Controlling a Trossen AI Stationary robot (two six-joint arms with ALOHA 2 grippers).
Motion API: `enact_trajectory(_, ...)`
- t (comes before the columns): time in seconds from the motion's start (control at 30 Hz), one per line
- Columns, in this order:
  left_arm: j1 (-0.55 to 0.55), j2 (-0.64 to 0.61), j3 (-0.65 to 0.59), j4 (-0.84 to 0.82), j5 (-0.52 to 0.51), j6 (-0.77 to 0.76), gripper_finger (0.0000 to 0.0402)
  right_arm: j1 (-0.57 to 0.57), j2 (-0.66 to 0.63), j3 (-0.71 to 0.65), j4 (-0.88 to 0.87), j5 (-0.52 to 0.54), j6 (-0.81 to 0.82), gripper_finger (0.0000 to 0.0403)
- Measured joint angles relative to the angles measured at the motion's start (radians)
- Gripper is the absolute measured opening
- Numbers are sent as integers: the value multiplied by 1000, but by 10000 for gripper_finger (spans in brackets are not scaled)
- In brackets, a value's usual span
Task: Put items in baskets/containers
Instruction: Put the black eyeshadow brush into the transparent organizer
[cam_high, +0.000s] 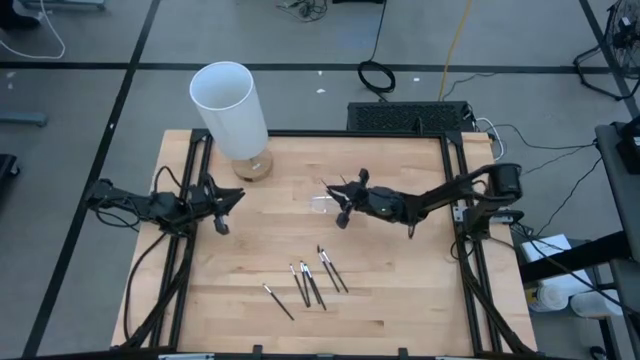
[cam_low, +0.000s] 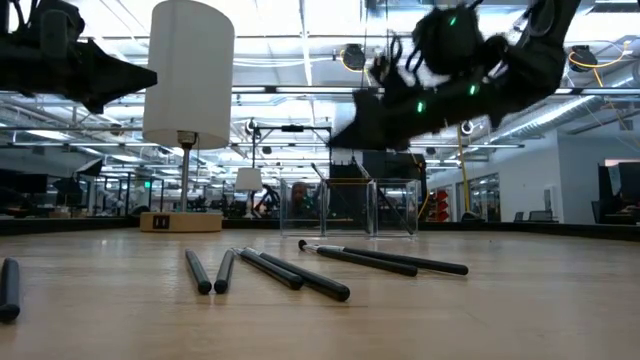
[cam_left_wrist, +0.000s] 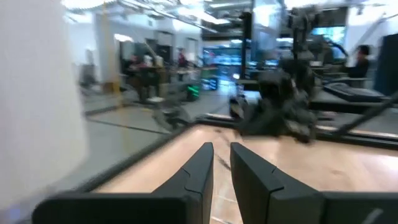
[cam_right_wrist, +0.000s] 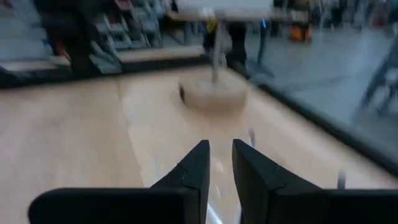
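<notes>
No readable text, labels, brands or numbers on anything

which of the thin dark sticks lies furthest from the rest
The thin dark stick nearest the table's front-left, lying alone; the others cluster close together to its right.

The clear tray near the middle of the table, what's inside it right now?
The clear tray is barely visible, and the right gripper hangs over one end, covering part of it. Two brushes can be made out inside. Seven brushes lie on the table, nearer the front edge.
</notes>
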Motion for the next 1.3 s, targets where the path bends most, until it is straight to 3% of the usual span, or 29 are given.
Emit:
enact_trajectory(0.13,0,0,0,-10,99,-18,61,28,-124,0,-35,1,-113,38)
enact_trajectory(0.23,0,0,0,-3,116,-22,60,39,-219,0,-127,3,-180,8)
enact_trajectory(0.4,0,10,34,33,152,-50,60,40,-317,-11,-272,82,-219,3)
enact_trajectory(0.57,0,99,49,-16,313,-134,60,17,-355,-82,-193,79,-331,3)
enact_trajectory(0.67,-2,185,47,-7,376,-296,60,-26,-370,-122,-109,60,-346,1)
enact_trajectory(0.77,-28,307,45,86,379,-487,60,-63,-377,-163,-92,-17,-341,1)
enact_trajectory(0.87,-82,481,69,258,374,-531,47,-94,-379,-184,-64,-49,-340,1)
enact_trajectory(0.97,-140,683,175,271,319,-538,13,-113,-378,-190,-58,-49,-334,0)
enact_trajectory(1.13,-217,1024,423,108,312,-549,8,-113,-390,-190,-24,-60,-327,0)
enact_trajectory(1.3,-288,1307,720,-227,316,-679,6,-110,-425,-190,-36,-152,-308,0)
